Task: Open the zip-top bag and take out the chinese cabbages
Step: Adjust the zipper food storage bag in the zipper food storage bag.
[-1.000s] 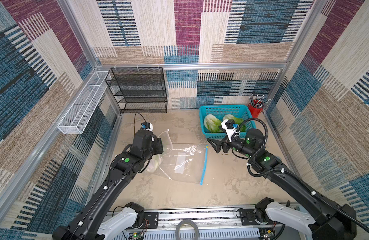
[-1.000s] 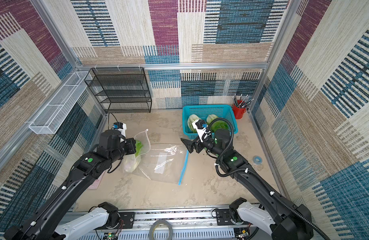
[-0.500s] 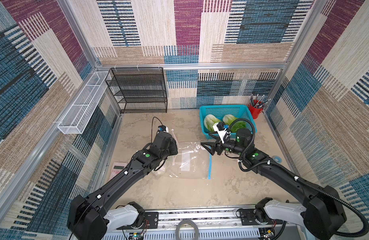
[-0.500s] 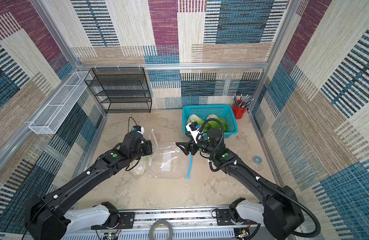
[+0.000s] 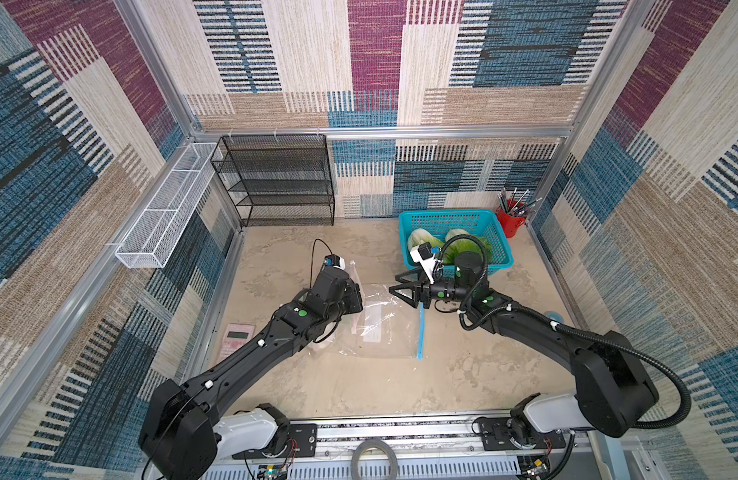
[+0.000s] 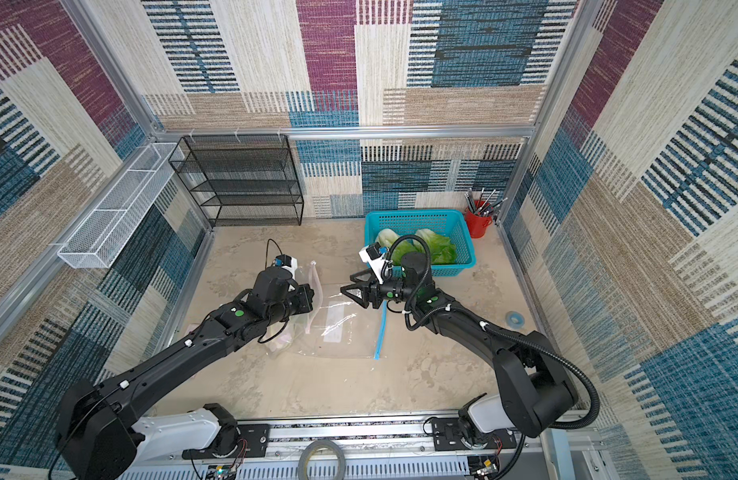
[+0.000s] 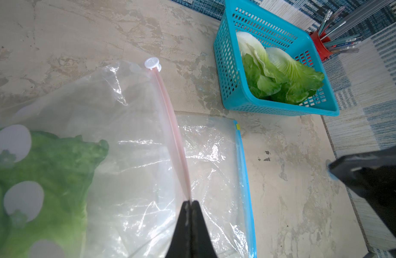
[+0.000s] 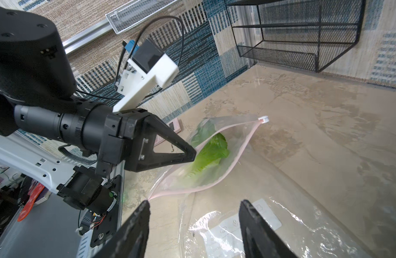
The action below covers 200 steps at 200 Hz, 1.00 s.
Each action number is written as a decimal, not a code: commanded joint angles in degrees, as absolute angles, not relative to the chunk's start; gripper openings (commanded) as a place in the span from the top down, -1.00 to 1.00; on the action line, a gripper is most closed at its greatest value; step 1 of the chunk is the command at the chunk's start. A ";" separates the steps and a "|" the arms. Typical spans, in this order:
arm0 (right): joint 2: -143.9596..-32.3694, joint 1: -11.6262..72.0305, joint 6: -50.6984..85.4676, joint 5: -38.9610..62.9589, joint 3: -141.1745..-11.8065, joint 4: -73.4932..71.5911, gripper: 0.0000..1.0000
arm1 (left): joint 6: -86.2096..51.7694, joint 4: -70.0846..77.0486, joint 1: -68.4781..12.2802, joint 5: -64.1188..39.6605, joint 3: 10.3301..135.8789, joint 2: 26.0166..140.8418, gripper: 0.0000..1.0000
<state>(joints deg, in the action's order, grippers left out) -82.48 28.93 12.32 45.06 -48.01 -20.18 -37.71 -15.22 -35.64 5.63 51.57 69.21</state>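
Starting at the left wall: a white wire tray hangs there, a black mesh rack stands at the back, and a pink calculator lies on the surface beside my left arm.

My left pincer is pressed together on the pink zip edge of the pink-zip bag. It holds one lip up so the mouth gapes, and the white slider sits at the far end. One chinese cabbage lies inside this bag, leaves toward the mouth.

Just right of it, a blue-zip bag lies flat on the surface.

My right pincer hangs above that flat bag, facing the left one. Its jaws are apart and hold nothing. One fingertip is near the pink bag's corner; contact cannot be judged.

Behind it, the teal basket holds two more cabbage heads side by side. A red cup of pens stands just beside the basket.
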 commanded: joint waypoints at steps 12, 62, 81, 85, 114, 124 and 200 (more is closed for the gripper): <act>-85.39 29.43 16.14 48.43 -49.78 -24.96 -0.34 | -36.95 -13.51 -35.62 6.85 51.01 66.49 0.70; -90.43 32.45 15.85 49.70 -54.51 -23.70 -0.43 | -35.01 -16.83 -35.60 8.79 51.54 64.28 0.28; -92.61 33.67 14.36 48.94 -57.22 -21.09 -0.43 | -33.75 -19.25 -35.52 11.64 52.39 62.50 0.25; -93.18 33.78 14.06 48.65 -57.91 -20.10 -0.43 | -33.27 -19.94 -35.46 12.24 52.67 62.05 0.24; -98.13 34.06 12.37 46.66 -63.95 -12.55 -0.36 | -29.97 -28.60 -32.63 13.80 57.20 60.39 0.19; -100.00 34.10 12.14 47.31 -65.92 -10.87 -0.30 | -29.09 -32.30 -30.58 13.19 59.09 60.42 0.18; -108.11 35.92 11.08 49.39 -74.17 -5.03 -0.05 | -31.48 -35.23 -5.64 -8.67 52.93 61.25 0.11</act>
<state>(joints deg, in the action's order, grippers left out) -106.83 35.24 12.08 48.01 -72.23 -7.40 -29.85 -36.12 -10.61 2.96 56.64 60.34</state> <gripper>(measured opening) 0.534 0.436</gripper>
